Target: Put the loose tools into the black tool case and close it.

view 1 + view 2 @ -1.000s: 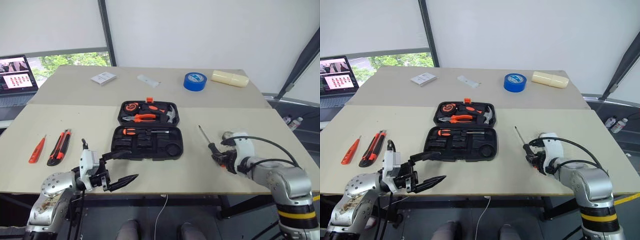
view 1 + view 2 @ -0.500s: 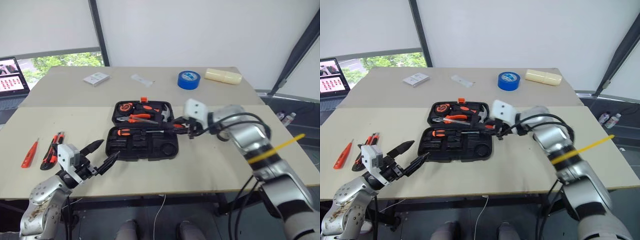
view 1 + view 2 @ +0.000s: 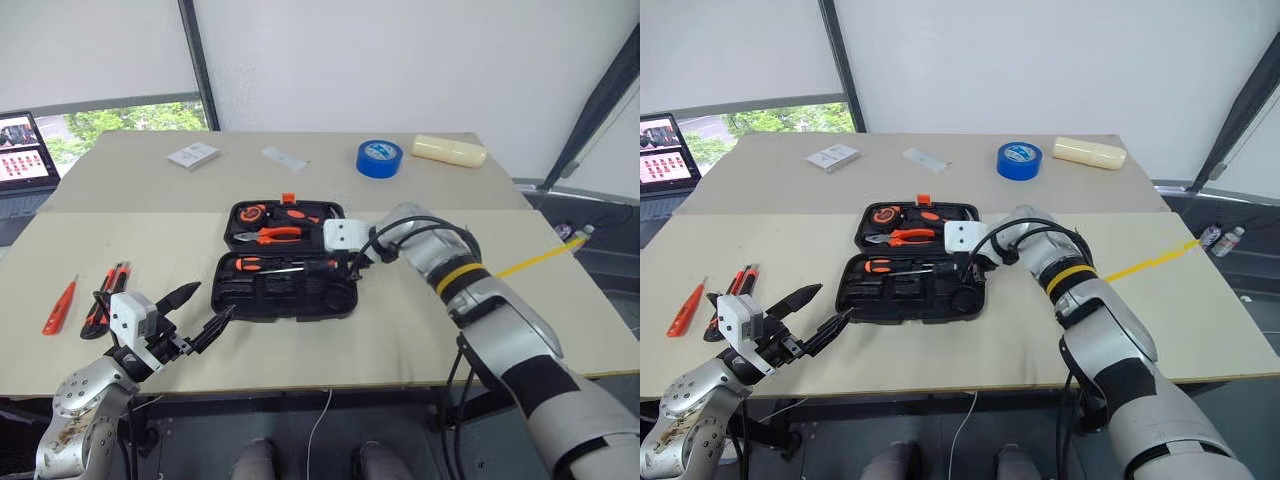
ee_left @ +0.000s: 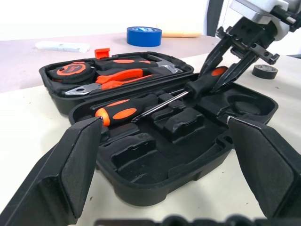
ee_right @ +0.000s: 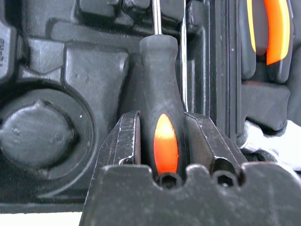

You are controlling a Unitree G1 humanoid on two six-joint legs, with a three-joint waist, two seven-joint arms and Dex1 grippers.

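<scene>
The counter (image 3: pixel 420 330) carries the black tool case (image 3: pixel 285 262), which lies open near the middle with its lid half away from the robot and its base half toward it; the lid holds orange-handled pliers (image 3: pixel 268 235), a hammer (image 3: pixel 318 219) and a tape measure (image 3: pixel 249 212); the right end effector (image 4: pixel 229 69) reaches over the base half, its fingers clamped on the handle of an orange-and-black screwdriver (image 5: pixel 161 123) whose shaft lies along the moulded slots; a second orange-and-black screwdriver (image 4: pixel 123 108) lies in the base just beside it; the left end effector (image 3: pixel 198 312) hovers over the counter at the case's left front corner, fingers wide apart and holding nothing; farther left lie the utility knife (image 3: pixel 104 297) and the slim orange tester screwdriver (image 3: pixel 59 307), side by side but apart; a blue tape roll (image 3: pixel 378 158) sits at the far side; a small dark grey tape roll (image 4: pixel 265 71) lies on the counter beyond the case in the left wrist view.
</scene>
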